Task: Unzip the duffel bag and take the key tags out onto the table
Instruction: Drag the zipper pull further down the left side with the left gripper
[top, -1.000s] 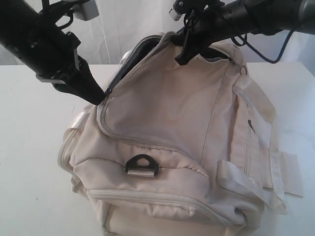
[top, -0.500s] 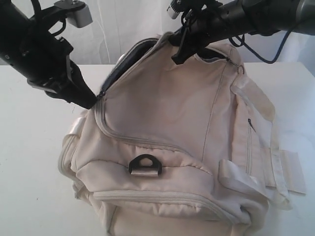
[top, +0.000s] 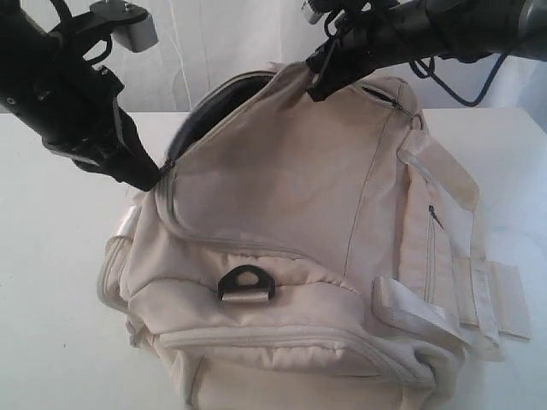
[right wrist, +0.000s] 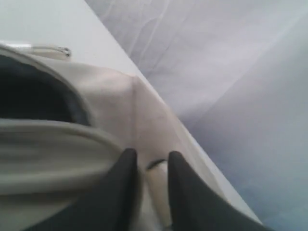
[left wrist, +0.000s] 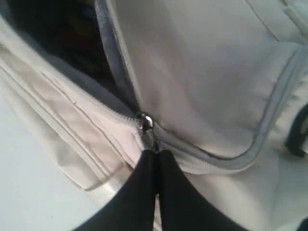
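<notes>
Exterior view. Item: duffel bag (top: pixel 291 196), soft cream fabric slumped on the tabletop (top: pixel 51 256); expect it to sag and drag.

- **Up-left of the D-ring (top: pixel 247 284):** your left gripper (top: pixel 161 174) is clamped on the zipper pull (left wrist: pixel 149 137), the proper hold.
- **Up-right of the D-ring:** your right gripper (top: pixel 320 84) stands narrowly parted around a fabric fold; whether it grips is unclear.

Key tags: unseen, presumably inside.

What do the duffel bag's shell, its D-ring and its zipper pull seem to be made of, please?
Duffel bag: woven cream fabric, matte; it creases softly. D-ring: likely black plastic, slightly glossy; coated metal possible. Zipper pull: metal, with shiny silver glints.
</notes>
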